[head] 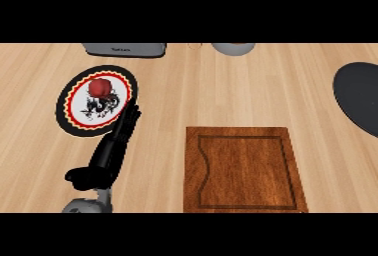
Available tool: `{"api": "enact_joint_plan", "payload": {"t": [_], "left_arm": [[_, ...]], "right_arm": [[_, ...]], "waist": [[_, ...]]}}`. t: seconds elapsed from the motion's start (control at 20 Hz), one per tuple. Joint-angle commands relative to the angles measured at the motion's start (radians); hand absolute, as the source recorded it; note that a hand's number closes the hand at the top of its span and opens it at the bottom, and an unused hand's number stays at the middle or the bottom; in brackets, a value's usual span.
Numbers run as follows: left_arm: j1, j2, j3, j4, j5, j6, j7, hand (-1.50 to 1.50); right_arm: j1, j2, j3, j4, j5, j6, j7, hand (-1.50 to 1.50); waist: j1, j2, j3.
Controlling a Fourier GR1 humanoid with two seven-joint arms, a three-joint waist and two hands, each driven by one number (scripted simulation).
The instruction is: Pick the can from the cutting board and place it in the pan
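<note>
Starting at the left, we've got a round plate [68, 107] with a black rim, a red and yellow ring inside it and a white middle. On that white middle there's a red blob with a black scribbly pattern under it. We can't tell if that's something lying on the plate or just the print.

Right next to it is the left hand [108, 157], all black, coming up off a grey forearm [83, 205] at the bottom edge. Its fingers [128, 120] are straight and pressed together, pointing up and a bit right. The tips lie at the plate's lower right rim and aren't pinching anything. The thumb [76, 175] sticks out to the left.

Up at the top edge sits a grey boxy appliance [124, 49], cut off by the frame, and further right there's a grey rounded thing [233, 48], also cut off.

Then comes the cutting board [244, 170]: reddish-brown wood with a groove running round inside its edge, well apart from the hand. All we see on top of it is wood grain.

As for the can, honestly we can't tell where it is or what it looks like from this view.

At the far right the pan [359, 97] shows as a dark oval, partly out of frame.
</note>
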Motion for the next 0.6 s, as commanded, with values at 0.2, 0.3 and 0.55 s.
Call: {"api": "enact_joint_plan", "payload": {"t": [0.2, 0.3, 0.55], "left_arm": [[0.005, 0.024, 0.012, -0.039, 0.021, -0.028, 0.02, 0.0], [-0.032, -0.013, -0.02, -0.021, 0.001, -0.009, 0.03, 0.0], [-0.026, -0.008, -0.034, -0.044, -0.009, -0.015, 0.029, 0.0]], "right_arm": [[-0.157, -0.096, -0.043, 0.248, 0.007, -0.025, -0.085, 1.5], [-0.14, -0.114, 0.068, 0.318, 0.121, 0.047, 0.095, -1.5], [-0.137, -0.055, 0.16, 0.395, 0.191, 0.2, 0.045, -1.5]], "waist": [[0.034, 0.01, 0.003], [0.049, 0.021, 0.0], [0.059, 0.019, 0.005]]}}
